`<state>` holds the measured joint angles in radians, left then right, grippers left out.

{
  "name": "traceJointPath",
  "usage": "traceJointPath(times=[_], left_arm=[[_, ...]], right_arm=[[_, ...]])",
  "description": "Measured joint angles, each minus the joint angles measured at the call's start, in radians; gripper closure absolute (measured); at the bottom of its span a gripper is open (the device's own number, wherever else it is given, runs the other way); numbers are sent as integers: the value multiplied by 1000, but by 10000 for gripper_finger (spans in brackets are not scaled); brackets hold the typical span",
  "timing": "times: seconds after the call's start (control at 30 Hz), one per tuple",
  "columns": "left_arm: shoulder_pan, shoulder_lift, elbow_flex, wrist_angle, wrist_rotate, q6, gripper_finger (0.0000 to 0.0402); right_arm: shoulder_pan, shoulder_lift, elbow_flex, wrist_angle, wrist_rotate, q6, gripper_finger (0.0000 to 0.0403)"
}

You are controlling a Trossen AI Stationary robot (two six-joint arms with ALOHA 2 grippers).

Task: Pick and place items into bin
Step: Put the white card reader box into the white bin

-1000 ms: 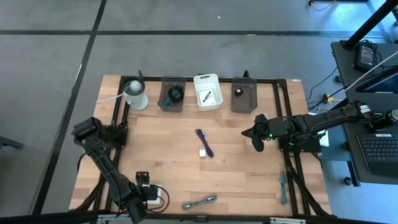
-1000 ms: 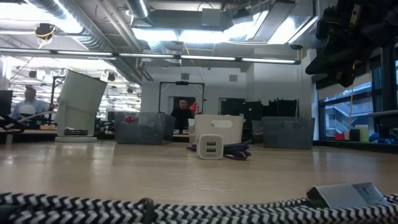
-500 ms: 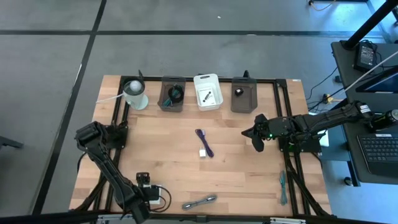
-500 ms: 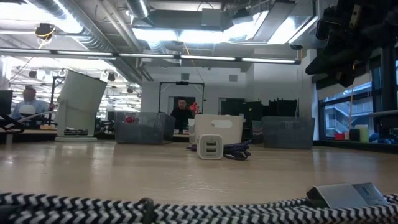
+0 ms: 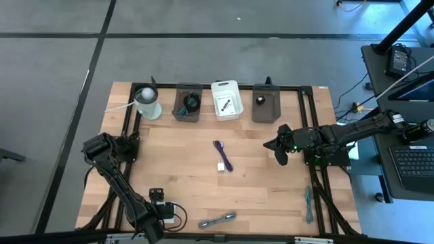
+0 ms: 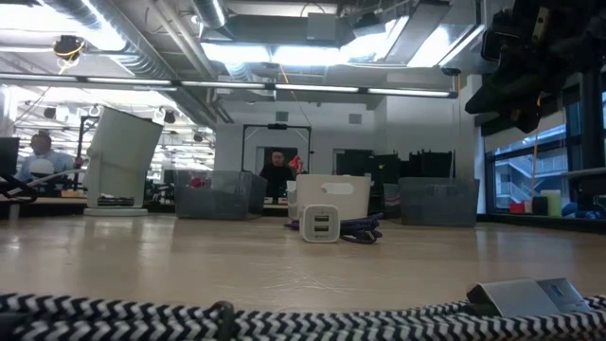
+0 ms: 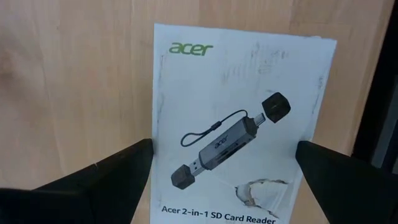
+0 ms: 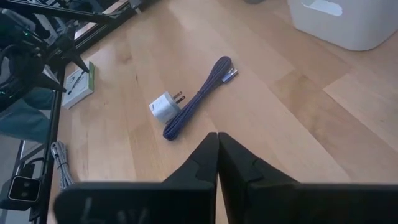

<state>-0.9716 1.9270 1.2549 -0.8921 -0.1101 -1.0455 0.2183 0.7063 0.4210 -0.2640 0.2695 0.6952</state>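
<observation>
Left tool [image 7: 224, 168] gapes wide and empty over the printed box [image 7: 239, 121]: thick enough to grip across its sides.

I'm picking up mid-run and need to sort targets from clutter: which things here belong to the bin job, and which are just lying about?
Job:
- purple cable with white plug, mid-table
- Acer card reader box, under open left gripper
- grey bundled cable, near edge
- teal bundled cable
- three bins

Lying about:
- pale cup
- laptop off the table
</observation>
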Motion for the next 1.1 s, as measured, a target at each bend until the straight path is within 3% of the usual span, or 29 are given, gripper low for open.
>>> traceJointPath(times=[0.43, 0.73, 1.1], left_arm=[[24, 1, -2, -9, -23, -44, 9], [180, 1, -2, -135, -105, -69, 9], [371, 0, 5, -137, -109, -13, 9]], right_arm=[[0, 0, 0, 0, 0, 0, 391], [0, 0, 0, 0, 0, -5, 391], [0, 0, 0, 3, 0, 0, 391]])
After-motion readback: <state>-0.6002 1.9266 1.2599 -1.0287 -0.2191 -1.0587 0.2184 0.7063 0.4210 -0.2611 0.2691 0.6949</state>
